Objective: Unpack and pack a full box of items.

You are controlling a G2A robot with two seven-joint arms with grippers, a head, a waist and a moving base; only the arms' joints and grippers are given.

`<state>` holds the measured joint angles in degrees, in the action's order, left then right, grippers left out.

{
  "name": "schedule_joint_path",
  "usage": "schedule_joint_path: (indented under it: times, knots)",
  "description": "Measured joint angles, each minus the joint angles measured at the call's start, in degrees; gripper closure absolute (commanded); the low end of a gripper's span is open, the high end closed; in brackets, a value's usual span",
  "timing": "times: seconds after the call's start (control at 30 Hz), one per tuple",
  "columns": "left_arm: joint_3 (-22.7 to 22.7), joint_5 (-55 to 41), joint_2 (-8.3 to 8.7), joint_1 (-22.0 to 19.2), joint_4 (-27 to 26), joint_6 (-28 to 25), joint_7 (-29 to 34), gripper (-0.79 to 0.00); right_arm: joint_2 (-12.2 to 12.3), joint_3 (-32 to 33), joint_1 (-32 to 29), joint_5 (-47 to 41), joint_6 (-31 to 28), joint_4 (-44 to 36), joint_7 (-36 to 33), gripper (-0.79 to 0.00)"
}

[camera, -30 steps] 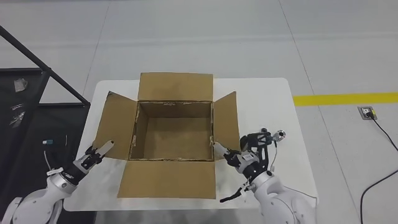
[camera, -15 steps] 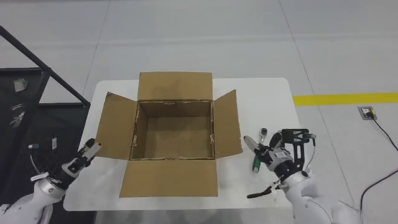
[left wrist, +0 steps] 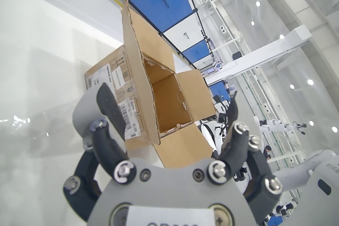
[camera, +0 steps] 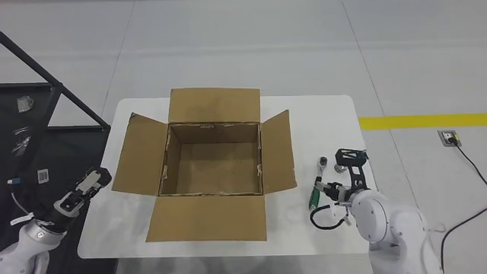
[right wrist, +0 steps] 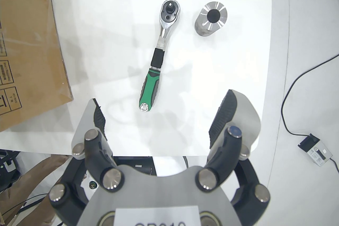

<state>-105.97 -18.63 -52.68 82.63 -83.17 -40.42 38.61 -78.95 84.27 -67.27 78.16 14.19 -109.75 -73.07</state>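
Box point(camera: 214, 105) sits mid-frame in the top view on the white desk point(camera: 319, 122), open, all four flaps folded out, and I see bare cardboard floor inside. Labels are on its outer wall in the left wrist view.

Ratchet point(right wrist: 159, 52) lies flat on the desk right of the box, in the lower right part of the top view. Its steel head points to the upper edge and its green handle to the lower edge. It is clear of the box's right flap. Socket point(right wrist: 211, 18) stands just beside the ratchet head on the side away from the box, not touching it, dark hole facing up.

My right claw point(right wrist: 161, 105) is open and grips nothing. It hangs over the right part of the desk, close to the ratchet's handle end, above it and not in contact.

My left claw point(left wrist: 169, 97) is open too, nothing between the fingers. It is at the lower left of the top view, off the desk's left edge, facing the box, well apart from it.
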Motion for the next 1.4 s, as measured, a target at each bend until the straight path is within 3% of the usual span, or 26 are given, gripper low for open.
schedule_joint_path:
  times: [0.23, 0.37, 0.63, 0.67, 0.77, 0.87, 0.9, 1.03, 1.4]
  knots:
    - [-0.21, -0.22, -0.02, 0.24, -0.13, 0.5, -0.29, -0.785, 0.0, -0.01, -0.14, -0.06, -0.14, -0.16, 0.15, -0.785]
    - [-0.21, -0.21, -0.02, 0.24, -0.12, 0.49, -0.29, -0.785, -0.24, -3.48, 0.38, 1.57, -0.9, 1.5, 2.85, -0.785]
    - [-0.21, -0.21, -0.02, 0.24, -0.12, 0.49, -0.29, -0.785, -1.06, -6.34, 13.41, -1.38, -0.45, 19.51, -1.63, -0.785]
    - [-0.21, -0.21, -0.02, 0.24, -0.12, 0.49, -0.29, -0.785, -1.12, -6.53, 14.49, -1.96, -0.79, 21.25, -1.36, -0.773]
    - [-0.21, -0.21, -0.02, 0.24, -0.12, 0.49, -0.29, -0.785, -1.26, -6.91, 17.07, -3.2, -1.65, 25.59, -0.36, -0.551]
    - [-0.21, -0.21, -0.02, 0.24, -0.12, 0.49, -0.29, -0.785, -1.4, -7.06, 18.83, -3.9, -1.01, 29.19, 0.42, -0.499]
    - [-0.21, -0.21, -0.02, 0.24, -0.12, 0.49, -0.29, -0.785, -1.45, -7.05, 19.35, -3.98, -0.52, 30.33, 0.68, -0.391]
    - [-0.21, -0.21, -0.02, 0.24, -0.12, 0.49, -0.29, -0.785, -1.61, -6.87, 21.6, -6.0, -0.16, 35.49, 2.09, -0.348]
    - [-0.21, -0.21, -0.02, 0.24, -0.12, 0.49, -0.29, -0.785, -1.93, -7.82, 25.3, -7.03, 1.41, 43.56, 3.66, -0.342]
